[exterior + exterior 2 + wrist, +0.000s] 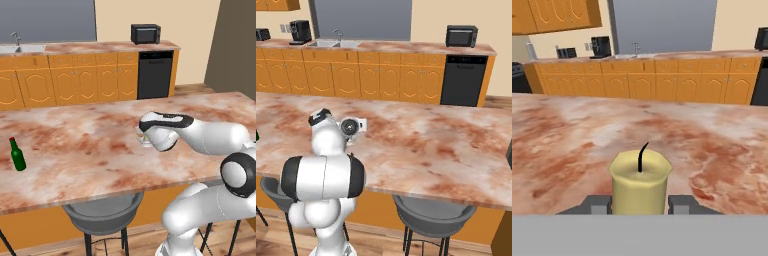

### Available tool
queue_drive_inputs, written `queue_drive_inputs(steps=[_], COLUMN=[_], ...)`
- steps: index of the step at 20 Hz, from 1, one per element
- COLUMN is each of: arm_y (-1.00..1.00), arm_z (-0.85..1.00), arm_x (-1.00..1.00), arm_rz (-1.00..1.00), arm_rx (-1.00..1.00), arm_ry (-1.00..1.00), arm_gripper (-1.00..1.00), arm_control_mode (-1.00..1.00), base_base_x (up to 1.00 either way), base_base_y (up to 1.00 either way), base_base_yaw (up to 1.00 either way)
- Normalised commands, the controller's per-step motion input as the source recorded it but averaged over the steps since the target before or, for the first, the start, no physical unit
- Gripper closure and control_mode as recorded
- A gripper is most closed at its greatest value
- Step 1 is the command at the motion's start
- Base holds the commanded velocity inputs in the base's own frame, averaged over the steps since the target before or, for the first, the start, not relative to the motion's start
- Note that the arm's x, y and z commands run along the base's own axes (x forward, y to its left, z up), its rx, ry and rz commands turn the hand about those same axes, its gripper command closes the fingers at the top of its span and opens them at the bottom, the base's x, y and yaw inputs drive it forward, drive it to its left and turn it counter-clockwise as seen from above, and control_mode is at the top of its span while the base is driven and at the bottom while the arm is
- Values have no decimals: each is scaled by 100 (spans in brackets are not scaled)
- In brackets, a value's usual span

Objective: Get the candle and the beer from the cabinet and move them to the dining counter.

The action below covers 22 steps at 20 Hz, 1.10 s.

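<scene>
Holding at: the dining counter, which I call the bench (75, 145), with the candle in the hand and the beer already set down.
Left base view: I see the beer (17, 155) upright near the bench's left end, well apart from my arm. The gripper (144, 140) hangs over the middle of the slab; the hand's casing covers most of it, so I cannot tell the candle's height above the stone.
Right base view: my own arm blocks the middle; the gripper (358, 126) pokes out beside the wrist, the candle hidden. A dark green sliver at the left edge may be the bottle, cut off.
Hand view: the candle (640, 184) stands upright with a black wick, pinched between the two fingers (597, 204), the bench spreading beyond it.
Risk: I judge that letting go while it is off the stone, or tilted, would tip it; its base is cut off here, so contact is unconfirmed.
</scene>
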Motion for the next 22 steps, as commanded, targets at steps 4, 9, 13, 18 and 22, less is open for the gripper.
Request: queue_drive_inputs(steps=[4,9,13,18,22], arm_y=[0,0,0,0,0], arm_z=[-41,-42,-39,-36,-38], arm_x=[29,25,20,8,4], arm_rz=[4,3,2,1,0], arm_rx=[0,0,0,0,0], arm_ry=[-3,-8,-12,-13,-3], arm_gripper=[100,100,100,100,100], arm_control_mode=[-100,-100,-100,-100,-100], base_base_x=[0,0,0,0,0], base_base_y=[0,0,0,0,0], base_base_yaw=[0,0,0,0,0])
